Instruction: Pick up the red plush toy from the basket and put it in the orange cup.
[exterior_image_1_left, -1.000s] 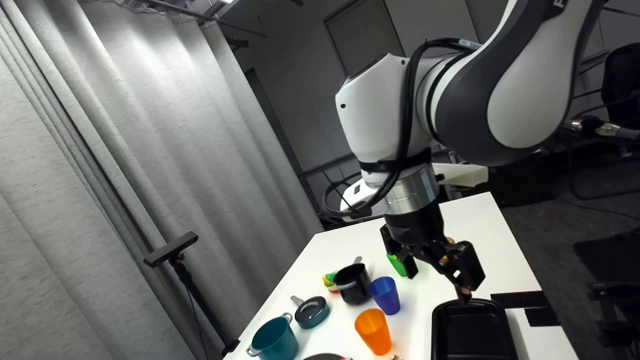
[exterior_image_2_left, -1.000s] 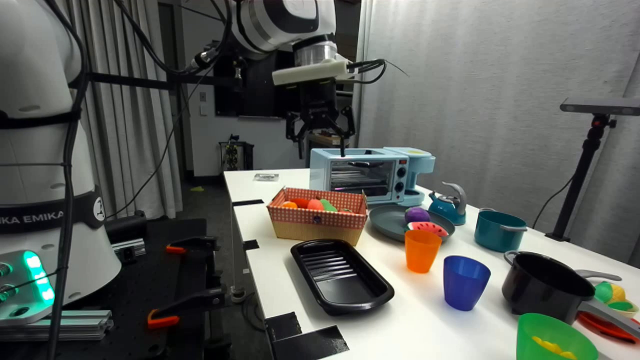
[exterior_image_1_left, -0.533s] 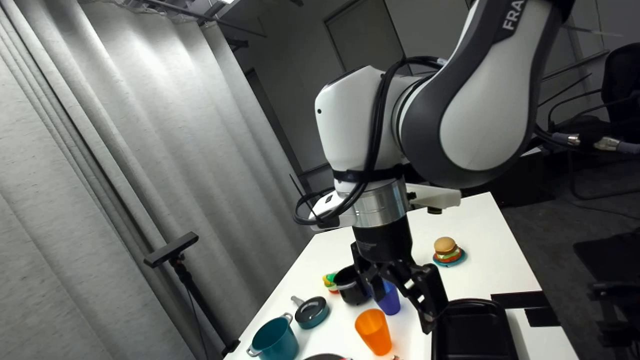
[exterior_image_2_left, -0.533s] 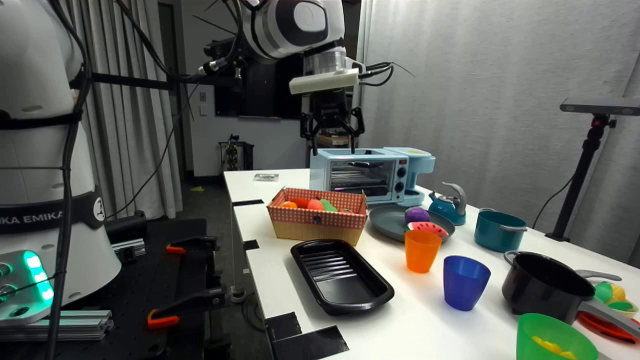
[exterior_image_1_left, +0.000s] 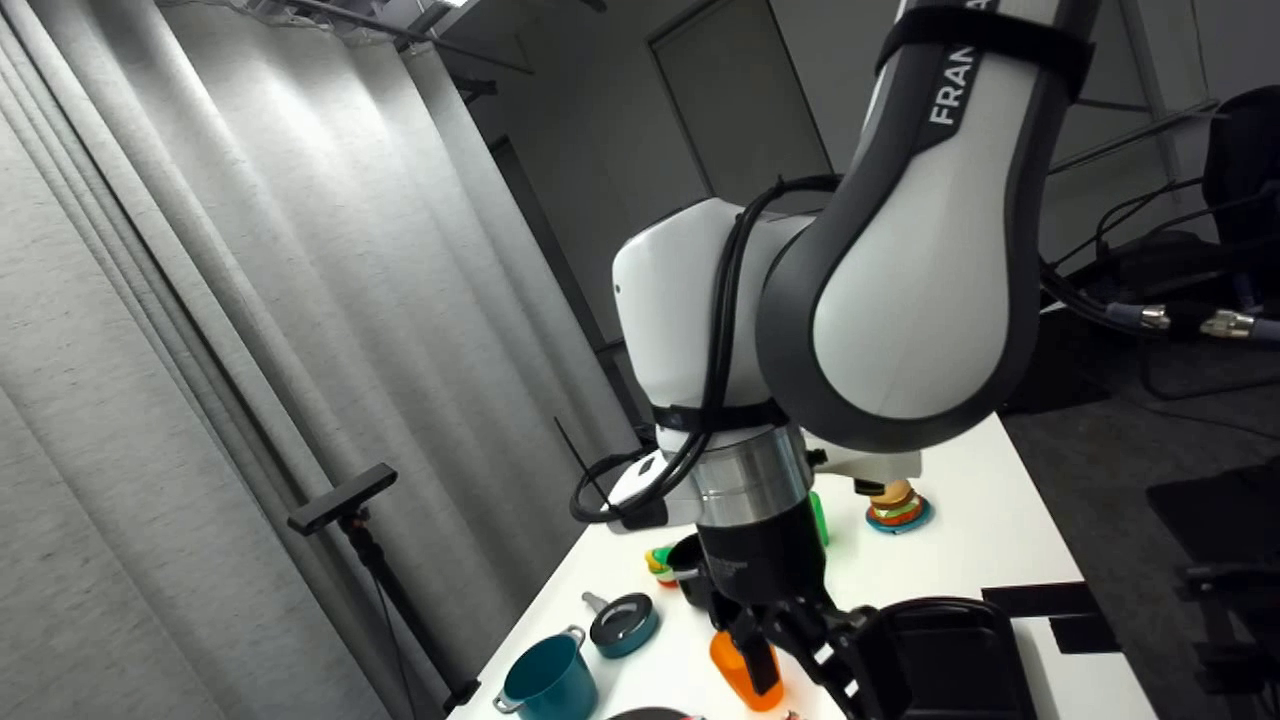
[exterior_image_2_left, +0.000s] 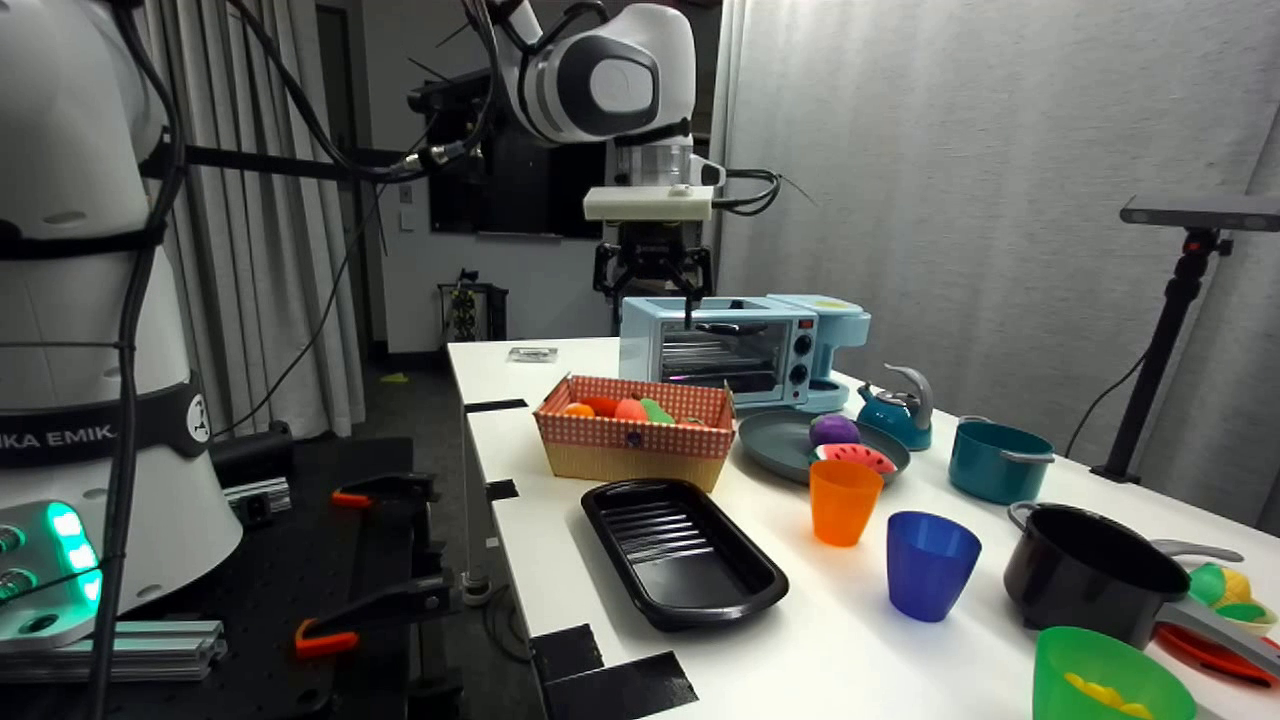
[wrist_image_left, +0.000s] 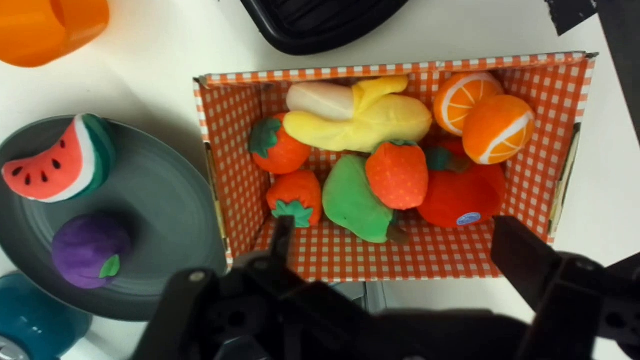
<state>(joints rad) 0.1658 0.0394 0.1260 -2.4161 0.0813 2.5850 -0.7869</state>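
Note:
The basket is a red-and-white checkered open box (wrist_image_left: 440, 262), which also stands on the table in an exterior view (exterior_image_2_left: 640, 460). It holds several plush fruits, including a plain red apple-like toy (wrist_image_left: 462, 197) and a red strawberry (wrist_image_left: 397, 175) lying over a green pear. Several toys are red; I cannot tell which is meant. The orange cup (wrist_image_left: 45, 32) stands at the wrist view's top left, and in both exterior views (exterior_image_1_left: 740, 672) (exterior_image_2_left: 843, 503). My gripper (wrist_image_left: 394, 222) is open and empty, above the basket's level, in both exterior views too (exterior_image_2_left: 652, 322) (exterior_image_1_left: 815, 690).
A black tray (exterior_image_2_left: 690, 560) lies beside the basket. A grey plate (wrist_image_left: 165, 200) holds a watermelon slice and a purple plush. A light-blue toaster oven (exterior_image_2_left: 720, 350) stands behind the basket. A blue cup (exterior_image_2_left: 930, 565), black pot (exterior_image_2_left: 1080, 570) and green cup (exterior_image_2_left: 1100, 670) stand further along.
The gripper has moved away from over the black tray's end in one exterior view, left and down. In the other it shifted slightly right, then lower. It stays open; the toys and cup have not moved.

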